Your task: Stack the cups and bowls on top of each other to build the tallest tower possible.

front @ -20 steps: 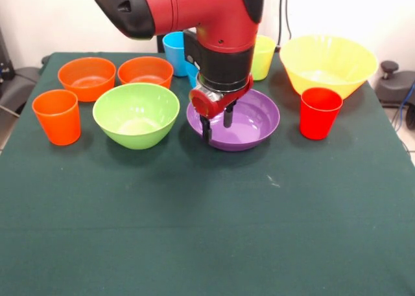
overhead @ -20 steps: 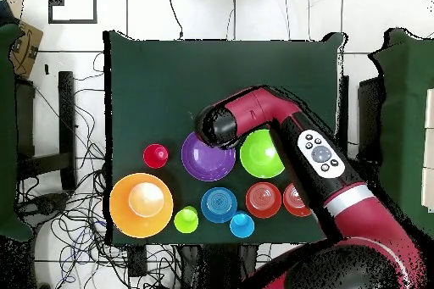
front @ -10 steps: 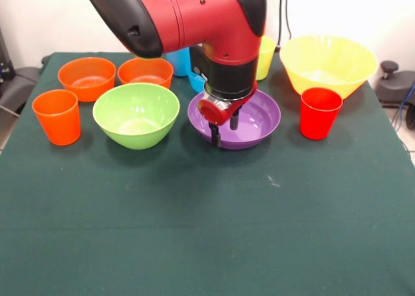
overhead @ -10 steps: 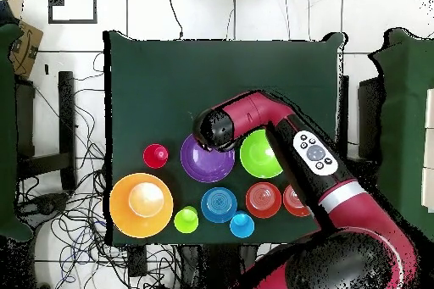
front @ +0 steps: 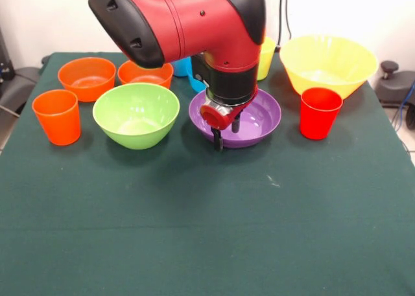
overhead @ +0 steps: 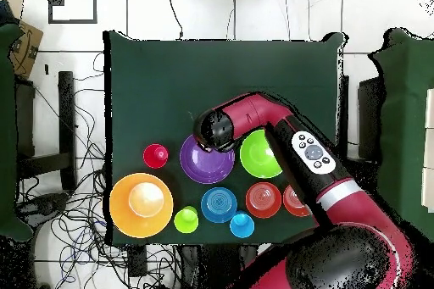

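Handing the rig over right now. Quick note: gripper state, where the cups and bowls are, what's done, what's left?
Gripper: open, empty, low at the near rim of the wide purple plastic bowl; one finger appears inside the rim, one outside.
Bowls: medium lime green bowl beside the purple one; two small orange bowls behind it; largest yellow bowl at the far corner; small blue bowl mostly hidden behind the arm in front view.
Cups: orange tumbler, red tumbler, light blue tumbler, yellow-green tumbler, all standing alone.
Done: nothing stacked.
Left: whole tower.
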`<action>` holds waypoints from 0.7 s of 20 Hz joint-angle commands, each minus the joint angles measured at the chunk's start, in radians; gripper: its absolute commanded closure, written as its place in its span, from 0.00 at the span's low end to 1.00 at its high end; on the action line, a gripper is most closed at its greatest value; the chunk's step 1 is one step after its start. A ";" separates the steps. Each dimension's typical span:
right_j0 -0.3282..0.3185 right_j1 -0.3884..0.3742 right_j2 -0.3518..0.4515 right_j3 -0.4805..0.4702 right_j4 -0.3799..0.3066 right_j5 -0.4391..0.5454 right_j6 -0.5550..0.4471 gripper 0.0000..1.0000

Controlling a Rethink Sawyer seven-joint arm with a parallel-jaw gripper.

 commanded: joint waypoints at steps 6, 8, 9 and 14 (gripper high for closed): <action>0.044 -0.009 -0.066 -0.050 -0.069 0.057 -0.286 0.00; 0.044 -0.009 -0.068 -0.054 -0.067 0.064 -0.287 0.00; 0.043 -0.008 -0.067 -0.054 -0.062 0.068 -0.288 0.00; 0.042 -0.010 -0.066 -0.055 -0.054 0.074 -0.289 0.00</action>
